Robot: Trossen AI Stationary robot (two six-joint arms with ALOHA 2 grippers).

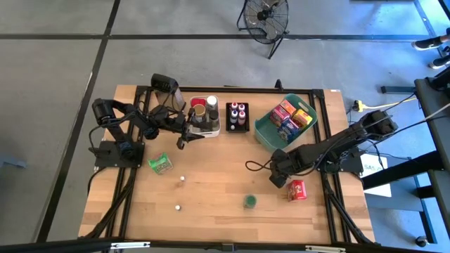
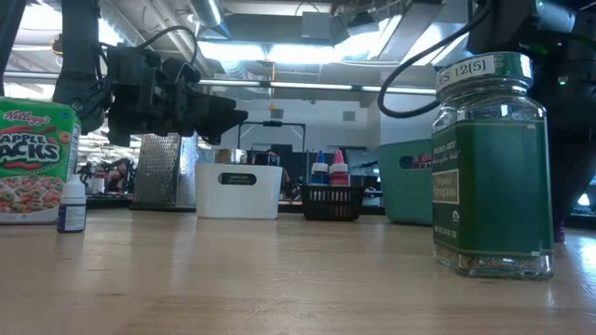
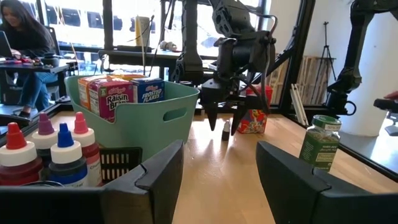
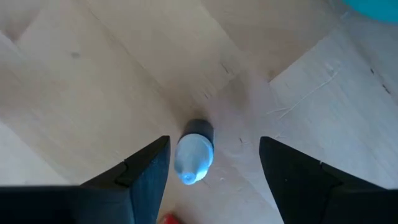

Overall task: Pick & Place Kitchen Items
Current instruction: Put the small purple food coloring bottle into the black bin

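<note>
Hovering: right gripper (image 4: 211, 180) over small capped bottle (image 4: 194, 154), table's four o'clock | fingers (image 4: 146, 171) spread, holding nothing | next: descend, close | left gripper (image 3: 219, 177) open, empty, eleven o'clock.

Boxes (image 1: 291, 116) in basket (image 1: 266, 128); bottles (image 1: 238, 112) in tray (image 1: 238, 128) beside.

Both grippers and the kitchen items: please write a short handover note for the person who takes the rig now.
Right gripper: open, pointing down over a small white-capped bottle standing on the table, not gripped.
Left gripper: open, empty, hovering by the white bin.
Done: cereal boxes in the teal basket, dropper bottles in the black tray, jars in the bin.
Left on the table: green packet, green spice jar, red box, three small bottles.
</note>
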